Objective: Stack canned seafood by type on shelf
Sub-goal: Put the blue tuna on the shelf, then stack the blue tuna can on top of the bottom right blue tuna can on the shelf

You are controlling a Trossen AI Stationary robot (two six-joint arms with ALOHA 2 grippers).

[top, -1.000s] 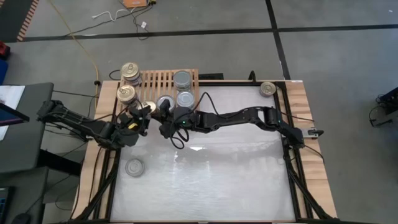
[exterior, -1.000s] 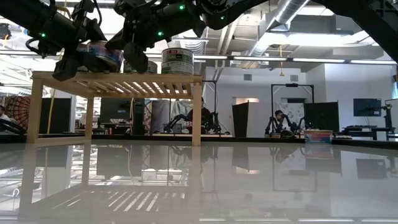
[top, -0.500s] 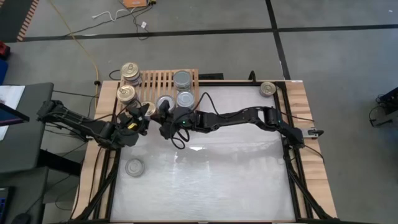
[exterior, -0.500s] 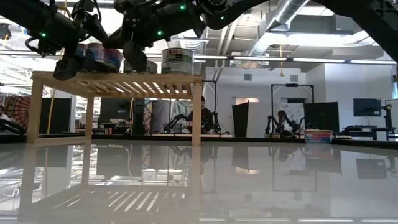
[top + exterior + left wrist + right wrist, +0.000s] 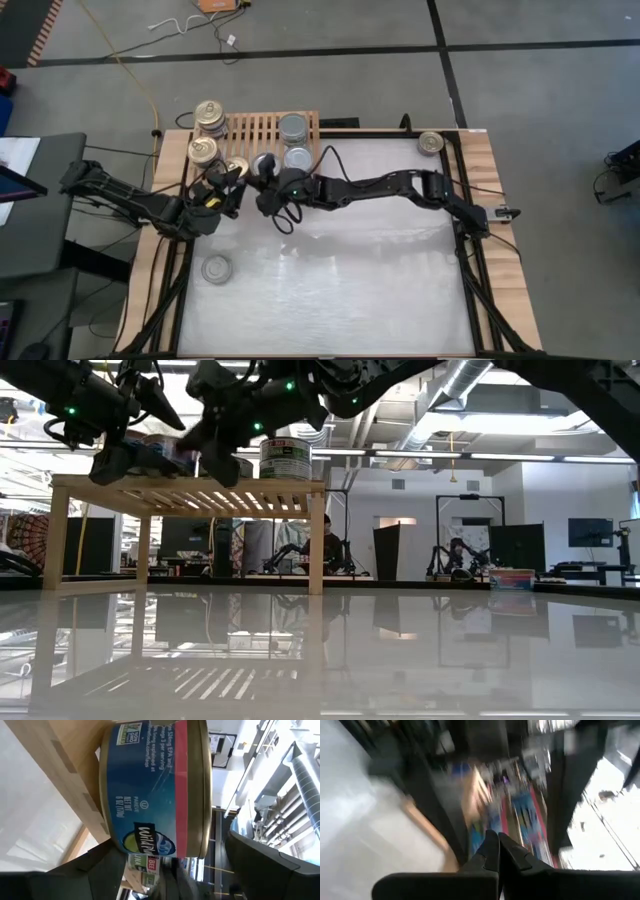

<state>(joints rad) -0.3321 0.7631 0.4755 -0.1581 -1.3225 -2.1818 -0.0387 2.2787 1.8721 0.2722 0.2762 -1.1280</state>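
Opened within the last second: left gripper (image 5: 228, 183), fingers (image 5: 92, 870) now spread wide on either side of the blue-labelled can (image 5: 155, 785), no longer pinching it. Can left sitting at the shelf (image 5: 270, 128) front edge, towards its left end, beside the other gold tops. Judged as one more tin delivered, with only a clean pull-back needed. Right gripper (image 5: 266, 190) shifted a little closer to the shelf front, fingers (image 5: 497, 851) pressed together on nothing.

Counted from above, eight tops:
- gold-topped cans (image 5: 203, 150): four, three at the shelf's left end, one alone at the counter's (image 5: 380, 290) far right corner
- silver-topped cans (image 5: 293, 127): four, three on the shelf's right part, one on the counter near the left arm

Cannot tell whether any top hides more cans stacked beneath
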